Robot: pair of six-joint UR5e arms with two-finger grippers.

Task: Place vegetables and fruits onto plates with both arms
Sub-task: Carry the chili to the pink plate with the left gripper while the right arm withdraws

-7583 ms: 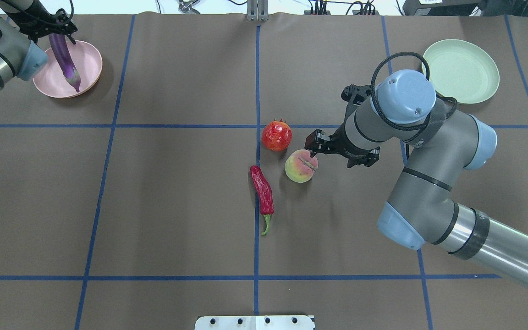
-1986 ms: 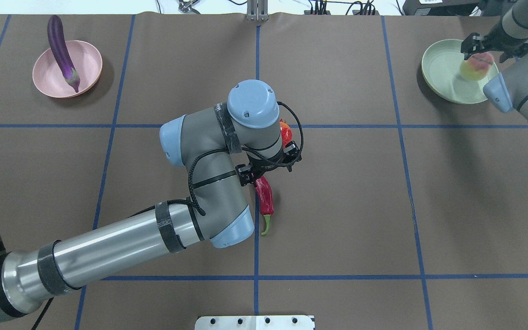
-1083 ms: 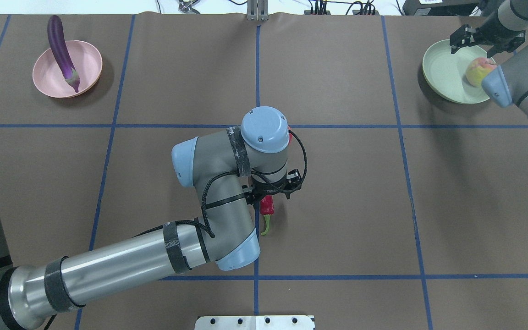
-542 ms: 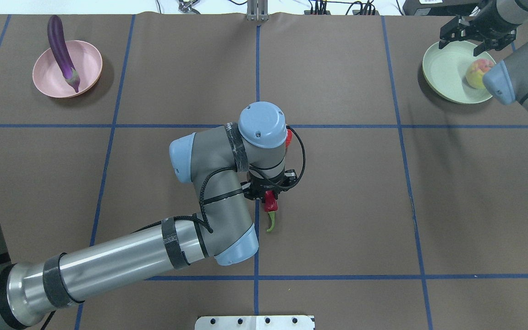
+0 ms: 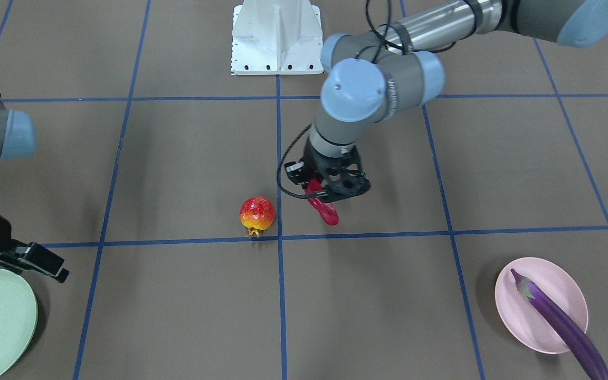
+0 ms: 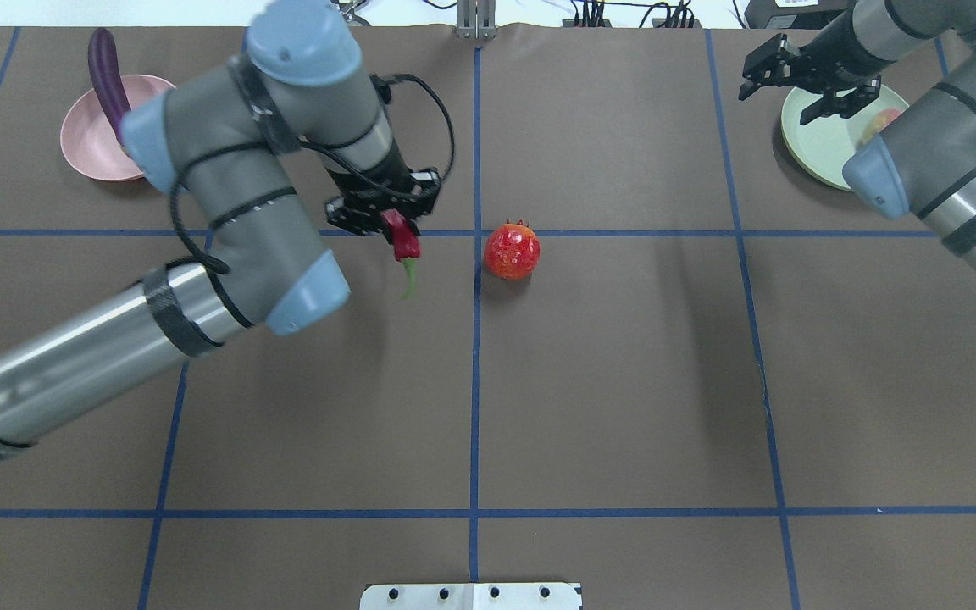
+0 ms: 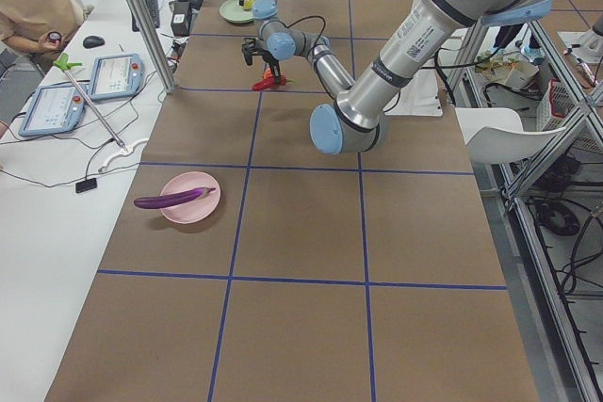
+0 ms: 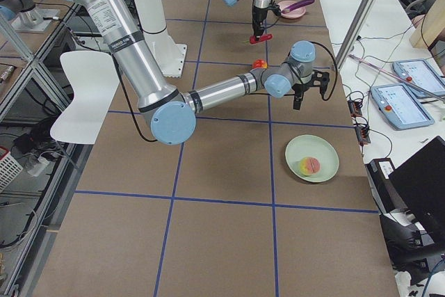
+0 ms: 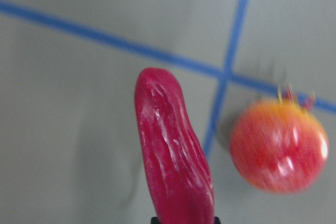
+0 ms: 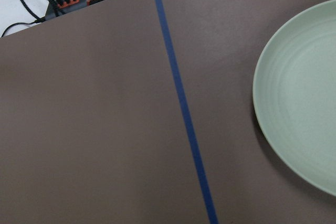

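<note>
Since half a second earlier, the left pincer (image 6: 386, 216) had swung from the robot's side of the pomegranate (image 6: 512, 252) to its left side, carrying the chili (image 6: 403, 241) with it. The pincer was closed around the middle of the chili, whose green stem hung free, apparently clear of the table, near the pomegranate but not touching it. The pink plate (image 6: 85, 152) lay well apart from the pomegranate, farther left and farther from the robot. The eggplant (image 6: 102, 68) rested across it, one end jutting past the rim, as before. To finish this carry well, I judged the grip should stay firm and the chili high enough for its dangling stem to clear the rim. It should then come down over the bare part of the plate beside the eggplant rather than on top of it, and be released only once it was low. The right pincer (image 6: 793, 85), jaws spread and empty, had drifted off the far edge of the green plate (image 6: 818, 144) toward the pomegranate's side. That plate sat well to the right of the pomegranate, and the peach (image 6: 878, 123) lay on it unchanged, partly hidden by the arm. The pomegranate itself had not shifted. Being round and glossy, it would likely want a centred squeeze once the left arm was out of the way.
</note>
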